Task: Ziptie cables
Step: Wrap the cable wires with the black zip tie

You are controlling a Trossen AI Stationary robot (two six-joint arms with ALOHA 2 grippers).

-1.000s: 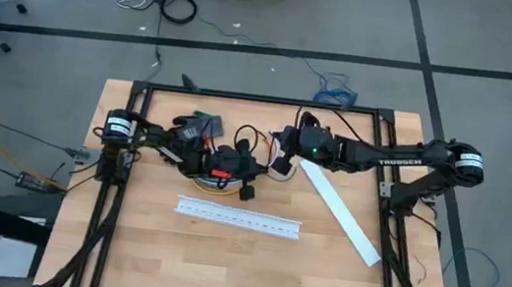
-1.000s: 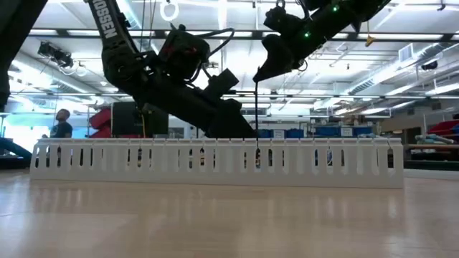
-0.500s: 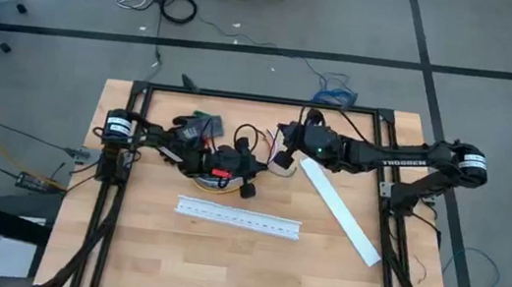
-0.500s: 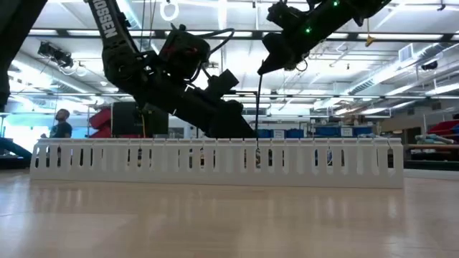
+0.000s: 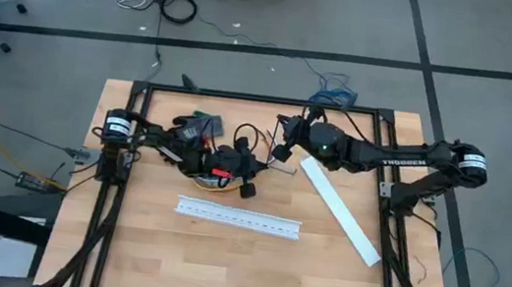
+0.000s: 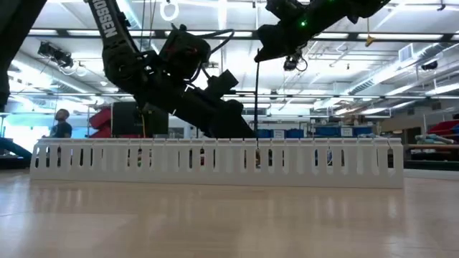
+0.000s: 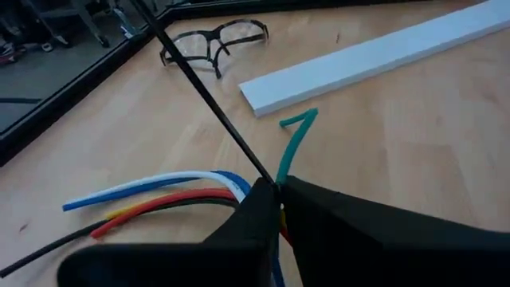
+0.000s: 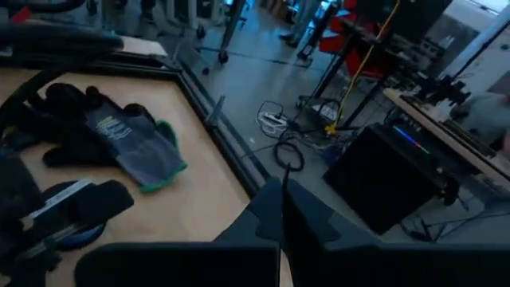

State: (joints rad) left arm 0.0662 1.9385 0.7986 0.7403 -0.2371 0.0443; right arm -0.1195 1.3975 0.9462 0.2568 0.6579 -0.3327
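- Since the earlier frames, right gripper point(image 5: 280, 153) had shifted toward the far-left of its former spot and risen in the low view; left arm had not moved.
- Right gripper point(image 6: 259, 56): jaws pinched shut on the top end of one ziptie point(image 6: 257, 107), which hung straight down as a thin black strap toward the worktop point(image 5: 221, 258).
- Left gripper point(image 7: 275, 195): low over the worktop, jaws closed where the ziptie point(image 7: 211, 104) met the cables point(image 7: 159, 195); could not tell which of the two it actually gripped.
- Cables: one bunch at the left gripper, lying on the wood; counted blue, white, red, yellow and black strands, plus one teal wire point(image 7: 295, 143) bent upward.
- One white slotted channel point(image 5: 238, 219) lay nearer the front edge, well apart from both grippers.
- One plain white strip point(image 5: 341, 212) lay diagonally under the right arm.
- One pair of glasses point(image 7: 213, 41) lay beyond the strip's end.
- One dark glove point(image 8: 111, 135) lay near the worktop's far edge.
- One person point(image 6: 62, 123) stood in the room behind.
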